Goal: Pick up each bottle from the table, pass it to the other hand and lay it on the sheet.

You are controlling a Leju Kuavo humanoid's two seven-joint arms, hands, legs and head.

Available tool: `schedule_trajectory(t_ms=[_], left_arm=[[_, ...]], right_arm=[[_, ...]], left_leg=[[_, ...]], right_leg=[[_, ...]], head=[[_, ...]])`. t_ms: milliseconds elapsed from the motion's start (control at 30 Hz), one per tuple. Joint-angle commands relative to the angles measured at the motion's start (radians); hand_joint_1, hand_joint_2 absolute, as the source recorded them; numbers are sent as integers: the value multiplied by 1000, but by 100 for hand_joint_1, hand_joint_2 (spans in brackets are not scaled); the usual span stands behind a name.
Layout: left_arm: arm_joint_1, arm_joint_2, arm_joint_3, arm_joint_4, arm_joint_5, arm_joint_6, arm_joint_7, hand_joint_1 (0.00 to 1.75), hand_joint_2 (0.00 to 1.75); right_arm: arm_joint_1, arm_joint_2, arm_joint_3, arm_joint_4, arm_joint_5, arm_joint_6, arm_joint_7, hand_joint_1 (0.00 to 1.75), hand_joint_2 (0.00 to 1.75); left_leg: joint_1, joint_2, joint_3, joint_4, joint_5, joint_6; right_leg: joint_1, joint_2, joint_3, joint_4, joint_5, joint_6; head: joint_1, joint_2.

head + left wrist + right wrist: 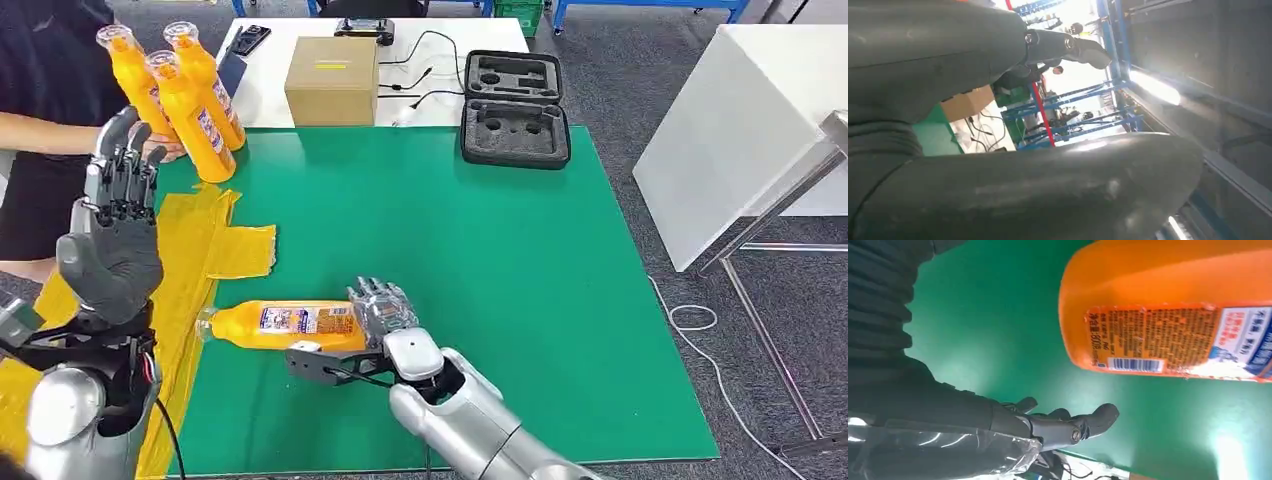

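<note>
At the left of the head view your left hand (113, 235) is raised, fingers apart, holding nothing, above the crumpled yellow plastic sheet (215, 250). No bottle lies on that sheet, so by my reading nothing is delivered yet. At upper left a person's hand (160, 150) steadies three upright orange plastic bottles (185, 95). Lower centre, a fourth orange labelled bottle (285, 325) lies on its side on the green table mat (480, 260); your right hand (385, 310) rests at its base, fingers loosely spread, not yet gripping. Pickup, handover and laying remain.
</note>
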Motion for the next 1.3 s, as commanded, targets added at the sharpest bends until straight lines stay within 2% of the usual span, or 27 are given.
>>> schedule_trajectory(t_ms=[33, 967, 1300], left_arm=[[-29, 16, -30, 50, 10, -3, -11, 0, 0], [30, 5, -33, -3, 10, 1, -40, 0, 0], [59, 45, -51, 1, 35, 4, -89, 0, 0]], right_arm=[[-21, -38, 18, 7, 8, 8, 2, 0, 175], [-42, -20, 49, 40, 14, -10, -16, 0, 175], [-58, -12, 74, 91, 0, -43, -43, 0, 175]], left_leg=[[1, -3, 1, 0, 0, -2], [0, -1, 2, -1, -1, -2], [1, -1, 1, -1, 0, -2]], right_leg=[[0, -1, 2, -1, -1, 0], [0, 1, 2, 0, -1, 0], [0, 1, 2, 0, 0, -1]], head=[[0, 0], [0, 0], [0, 0]])
